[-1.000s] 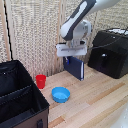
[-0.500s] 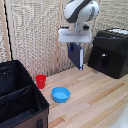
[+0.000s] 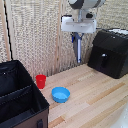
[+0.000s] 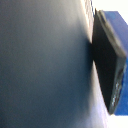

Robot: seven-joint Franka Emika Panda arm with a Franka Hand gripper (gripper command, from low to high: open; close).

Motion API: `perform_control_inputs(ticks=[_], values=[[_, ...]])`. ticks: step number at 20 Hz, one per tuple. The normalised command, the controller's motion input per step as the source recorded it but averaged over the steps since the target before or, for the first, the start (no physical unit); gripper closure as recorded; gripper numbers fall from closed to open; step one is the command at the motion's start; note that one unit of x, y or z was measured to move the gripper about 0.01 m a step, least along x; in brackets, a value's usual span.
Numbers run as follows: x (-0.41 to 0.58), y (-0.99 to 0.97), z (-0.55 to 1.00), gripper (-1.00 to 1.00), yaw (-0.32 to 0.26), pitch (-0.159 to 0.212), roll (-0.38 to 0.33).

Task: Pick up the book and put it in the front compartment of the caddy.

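Note:
The dark navy-blue book [image 3: 78,48] hangs edge-on and upright in the air, well above the wooden table, with my gripper [image 3: 77,35] shut on its upper end. In the wrist view one finger shows blue behind its dark pad, and the book's cover, blurred and grey, fills the rest of that picture. The black caddy [image 3: 24,98] stands at the exterior view's left front, with an inner divider [image 3: 20,93] splitting it. Its front compartment [image 3: 22,106] is open on top and looks dark inside. The book is far to the right of the caddy and higher.
A small red cup [image 3: 41,81] stands on the table beside the caddy. A round light-blue bowl [image 3: 61,94] lies just in front of the cup. A glossy black boxy appliance [image 3: 110,51] sits at the back right. A woven screen forms the back wall.
My gripper has risen with the book over the last second and shifted slightly to the exterior view's right. The book has left the table and now hangs in the air.

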Motion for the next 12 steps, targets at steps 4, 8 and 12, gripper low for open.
perform_control_inputs(ticks=[4,8,12], values=[[-0.008,0.40,0.29,1.00,-0.273,-0.025,0.000],[-0.019,0.56,0.26,1.00,-0.230,-0.049,0.000],[-0.024,0.58,0.29,1.00,-0.218,-0.054,0.000]])
